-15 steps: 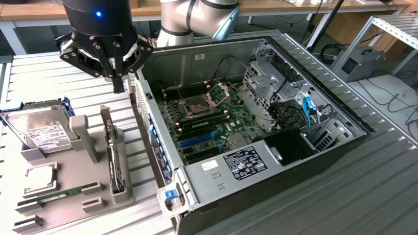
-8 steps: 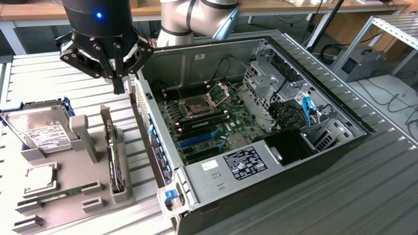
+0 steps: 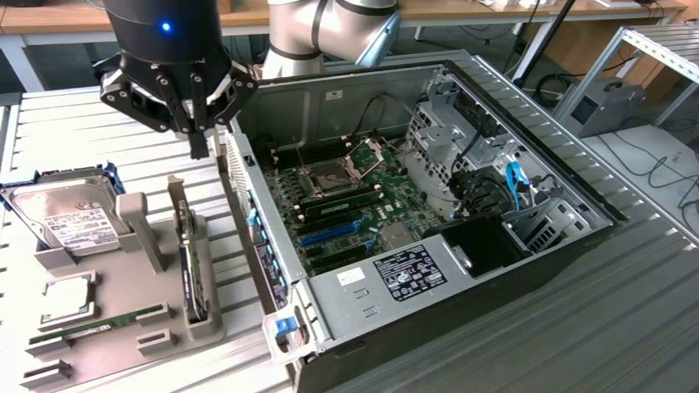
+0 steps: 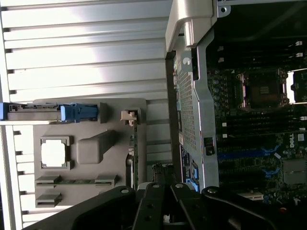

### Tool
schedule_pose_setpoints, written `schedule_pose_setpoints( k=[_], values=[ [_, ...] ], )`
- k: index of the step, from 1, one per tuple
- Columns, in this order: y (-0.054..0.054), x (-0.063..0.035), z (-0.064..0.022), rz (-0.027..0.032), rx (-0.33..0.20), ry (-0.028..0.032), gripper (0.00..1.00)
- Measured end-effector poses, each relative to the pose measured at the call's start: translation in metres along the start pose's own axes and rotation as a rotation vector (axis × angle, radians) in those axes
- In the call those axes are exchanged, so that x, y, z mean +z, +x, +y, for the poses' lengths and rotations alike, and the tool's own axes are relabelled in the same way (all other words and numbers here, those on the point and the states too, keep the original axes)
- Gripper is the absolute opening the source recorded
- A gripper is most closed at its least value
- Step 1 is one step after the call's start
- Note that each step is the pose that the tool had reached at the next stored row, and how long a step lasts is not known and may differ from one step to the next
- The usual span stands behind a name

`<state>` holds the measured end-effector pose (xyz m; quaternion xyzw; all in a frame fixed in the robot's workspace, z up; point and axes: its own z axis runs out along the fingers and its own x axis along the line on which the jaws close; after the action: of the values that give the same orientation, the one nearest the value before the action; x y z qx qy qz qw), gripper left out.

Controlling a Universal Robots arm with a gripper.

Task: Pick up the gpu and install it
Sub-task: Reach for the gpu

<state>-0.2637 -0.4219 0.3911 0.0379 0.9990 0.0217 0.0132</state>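
Observation:
The gpu [image 3: 192, 274] stands on edge in a slot of the grey holder [image 3: 114, 344], its silver bracket pointing up. In the wrist view the gpu [image 4: 135, 155] appears edge-on as a thin dark strip. My gripper [image 3: 198, 149] hangs above the table, up and behind the gpu and close to the case's side wall. Its black fingers are shut together and hold nothing. In the wrist view the gripper [image 4: 164, 188] sits over the gap between the holder and the case. The open PC case [image 3: 546, 168] lies on its side with its motherboard [image 3: 366, 192] and blue slots [image 3: 327, 233] exposed.
On the grey holder [image 4: 112, 108] are a silver hard drive [image 3: 65, 217] in a blue frame, a square CPU [image 3: 68, 299] and a thin green RAM stick [image 3: 98, 323]. A metal rack [image 3: 660, 49] stands at the exterior view's right. The table is ribbed aluminium.

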Motion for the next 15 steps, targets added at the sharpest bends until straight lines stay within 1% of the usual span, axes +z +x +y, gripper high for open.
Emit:
schedule_pose_setpoints(
  k=[15],
  values=[
    [-0.0003,0.0002,-0.0044,0.0,0.0,0.0,0.11]
  ],
)
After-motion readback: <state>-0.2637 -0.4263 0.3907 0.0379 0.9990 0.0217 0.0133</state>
